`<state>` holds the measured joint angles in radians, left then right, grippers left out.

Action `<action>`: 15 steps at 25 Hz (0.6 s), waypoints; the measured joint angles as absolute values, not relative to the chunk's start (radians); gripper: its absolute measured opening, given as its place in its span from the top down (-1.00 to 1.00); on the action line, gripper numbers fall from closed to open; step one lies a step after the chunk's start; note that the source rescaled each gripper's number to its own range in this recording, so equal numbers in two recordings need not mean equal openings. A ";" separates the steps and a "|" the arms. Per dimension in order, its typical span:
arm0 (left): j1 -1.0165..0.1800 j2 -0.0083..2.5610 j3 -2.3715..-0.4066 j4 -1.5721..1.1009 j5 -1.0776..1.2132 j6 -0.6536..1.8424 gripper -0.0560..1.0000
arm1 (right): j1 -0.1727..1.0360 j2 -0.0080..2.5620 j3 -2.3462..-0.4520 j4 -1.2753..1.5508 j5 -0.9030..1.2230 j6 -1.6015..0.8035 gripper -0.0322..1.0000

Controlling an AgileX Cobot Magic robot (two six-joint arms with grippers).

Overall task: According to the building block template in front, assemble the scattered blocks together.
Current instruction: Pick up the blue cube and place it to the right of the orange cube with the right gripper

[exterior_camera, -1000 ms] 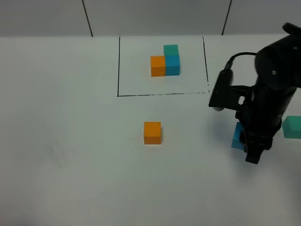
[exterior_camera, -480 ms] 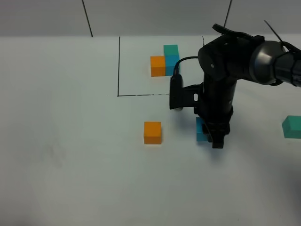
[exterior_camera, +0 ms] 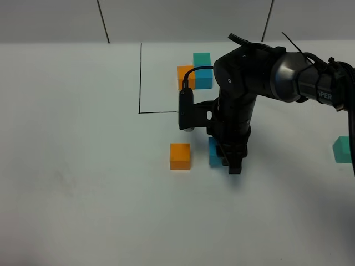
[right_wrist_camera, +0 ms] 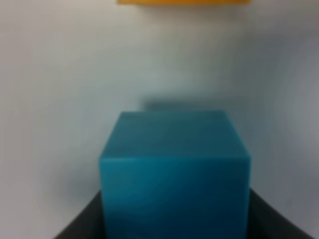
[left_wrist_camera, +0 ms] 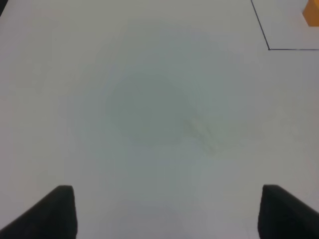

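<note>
From the high camera you can see the template point(exterior_camera: 203, 77) at the far middle of the counter point(exterior_camera: 83, 183), inside its drawn frame point(exterior_camera: 140, 77): orange on the left, blue touching its right side, teal on the far side of the blue. Nearer to you, none of the loose blocks are joined yet. The orange block point(exterior_camera: 179, 155) sits alone, and the blue block point(exterior_camera: 213, 152) is just to its right with a narrow strip of counter between them. The right gripper point(exterior_camera: 226, 159) is pinching the blue block from above. The teal block point(exterior_camera: 344, 149) lies well apart at the right edge, untouched. In the left wrist view, the left gripper point(left_wrist_camera: 167, 211) is spread wide with nothing between its fingers. Below it is only bare counter, with a corner of the frame and a sliver of the template's orange cube far off. In the right wrist view, the blue block point(right_wrist_camera: 174, 169) fills the middle, clamped between the dark fingers point(right_wrist_camera: 79, 224). The orange block's edge point(right_wrist_camera: 182, 1) shows just ahead, not touching. You cannot tell here whether the blue block rests on the counter or hangs just above it. By my reading, you are partway through the first join. The blue block has to close against the orange block's right face, and then the teal block has to go on the far side of the blue.
</note>
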<state>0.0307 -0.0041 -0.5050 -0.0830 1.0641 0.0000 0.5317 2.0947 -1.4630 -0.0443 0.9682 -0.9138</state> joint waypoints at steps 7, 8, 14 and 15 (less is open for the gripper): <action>0.031 -0.004 -0.505 -0.083 1.064 0.000 -0.22 | 0.532 2.173 -1.529 0.000 0.985 -0.875 0.92; 0.031 -0.004 -0.505 -0.083 1.064 0.000 -0.22 | 0.532 2.178 -1.533 0.011 0.988 -0.874 0.92; 0.031 -0.004 -0.505 -0.083 1.064 0.000 -0.22 | 0.532 2.202 -1.537 0.020 0.988 -0.865 0.92; 0.031 -0.004 -0.505 -0.083 1.064 0.000 -0.22 | 0.532 2.204 -1.541 0.021 0.988 -0.861 0.92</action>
<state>0.0307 -0.0041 -0.5050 -0.0830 1.0641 0.0000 0.5317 2.2044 -1.5414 0.0211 0.9880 -0.8608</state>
